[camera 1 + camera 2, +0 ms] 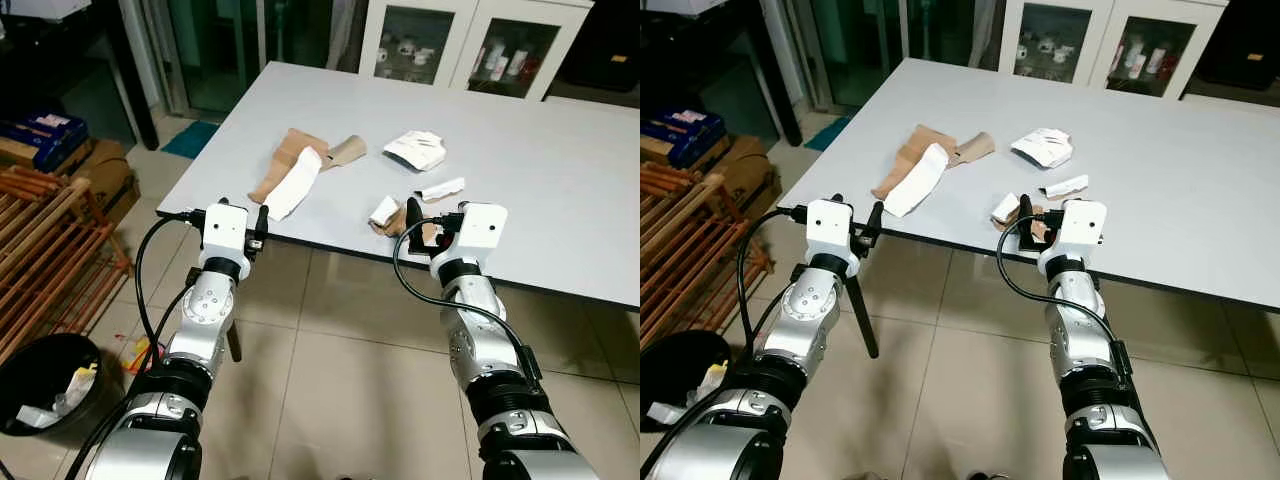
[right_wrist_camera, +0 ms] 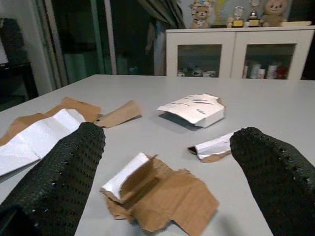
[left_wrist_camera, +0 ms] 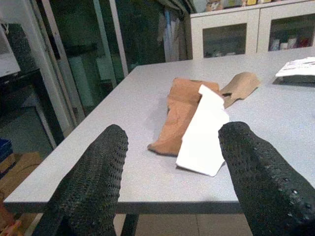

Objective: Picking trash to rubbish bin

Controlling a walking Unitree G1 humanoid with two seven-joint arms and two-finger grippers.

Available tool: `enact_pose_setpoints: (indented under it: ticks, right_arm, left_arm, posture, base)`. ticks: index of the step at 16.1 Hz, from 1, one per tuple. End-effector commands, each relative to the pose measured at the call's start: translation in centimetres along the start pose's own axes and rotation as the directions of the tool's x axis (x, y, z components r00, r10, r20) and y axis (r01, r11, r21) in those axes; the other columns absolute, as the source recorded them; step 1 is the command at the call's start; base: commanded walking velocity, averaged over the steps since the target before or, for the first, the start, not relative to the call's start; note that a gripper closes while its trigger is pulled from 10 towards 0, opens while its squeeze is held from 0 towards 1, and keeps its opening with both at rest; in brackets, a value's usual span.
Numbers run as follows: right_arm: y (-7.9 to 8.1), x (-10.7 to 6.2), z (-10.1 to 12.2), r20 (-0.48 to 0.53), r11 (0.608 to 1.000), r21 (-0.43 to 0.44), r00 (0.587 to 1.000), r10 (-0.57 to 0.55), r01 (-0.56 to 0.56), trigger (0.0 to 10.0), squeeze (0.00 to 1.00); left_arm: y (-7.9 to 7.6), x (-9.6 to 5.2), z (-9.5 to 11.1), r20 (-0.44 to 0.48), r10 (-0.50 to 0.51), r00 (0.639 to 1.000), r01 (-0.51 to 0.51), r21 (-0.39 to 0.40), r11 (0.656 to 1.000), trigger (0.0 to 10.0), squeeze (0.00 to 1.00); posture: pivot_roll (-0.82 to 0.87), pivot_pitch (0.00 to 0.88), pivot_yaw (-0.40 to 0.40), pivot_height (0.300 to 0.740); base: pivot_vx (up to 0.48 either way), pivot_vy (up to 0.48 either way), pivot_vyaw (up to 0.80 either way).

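Right gripper (image 1: 412,222) hung w/ fingers apart at table (image 1: 560,170) edge, torn cardboard scrap (image 2: 160,196) just ahead; best approach: ease fwd and down, straddle it, pinch low. Left gripper (image 1: 258,225) also spread, near long brown-white strip (image 3: 194,125).

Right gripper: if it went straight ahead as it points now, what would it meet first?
Most likely the white cabinet beyond the table, passing above the torn brown cardboard scrap at the table edge, framed between the open right gripper fingers.
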State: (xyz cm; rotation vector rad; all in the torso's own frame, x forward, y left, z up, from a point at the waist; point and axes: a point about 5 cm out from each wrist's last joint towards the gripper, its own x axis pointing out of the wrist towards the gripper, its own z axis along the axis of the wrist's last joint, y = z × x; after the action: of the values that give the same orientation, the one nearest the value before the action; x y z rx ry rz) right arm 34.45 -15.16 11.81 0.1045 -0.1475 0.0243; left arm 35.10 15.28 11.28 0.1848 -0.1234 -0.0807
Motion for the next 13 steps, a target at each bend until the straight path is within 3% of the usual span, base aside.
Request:
enact_pose_setpoints:
  ticks: [1,8,11,13]
  right_arm:
    - [0.15,0.30,0.32,0.013,1.000,0.004,1.000,0.000,0.000,10.0,0.00]
    - [0.31,0.31,0.13,0.003,1.000,0.017,1.000,0.001,-0.001,10.0,0.00]
    - [0.33,0.30,0.02,-0.002,1.000,0.021,1.000,-0.001,0.001,10.0,0.00]
    - [0.32,0.28,0.08,0.006,1.000,0.016,1.000,0.001,-0.001,10.0,0.00]
  left_arm:
    - [-0.01,0.13,0.03,-0.006,-0.007,1.000,0.007,0.005,1.000,10.0,0.00]
    - [0.34,0.18,0.10,-0.005,0.002,1.000,-0.002,0.020,1.000,10.0,0.00]
    - [0.38,0.23,0.10,-0.009,0.001,1.000,0.000,0.022,1.000,10.0,0.00]
    - [0.39,0.26,0.11,-0.010,0.000,1.000,0.000,0.023,1.000,10.0,0.00]
  posture:
    - [0.01,0.019,-0.055,0.740]
    - [0.01,0.020,-0.052,0.740]
    - [0.01,0.024,-0.050,0.740]
    - [0.01,0.024,-0.051,0.740]
  base:
    - [0.000,0.000,0.00]
    - [0.388,0.000,0.00]
    - [0.469,0.000,-0.68]
    - [0.467,0.000,0.00]
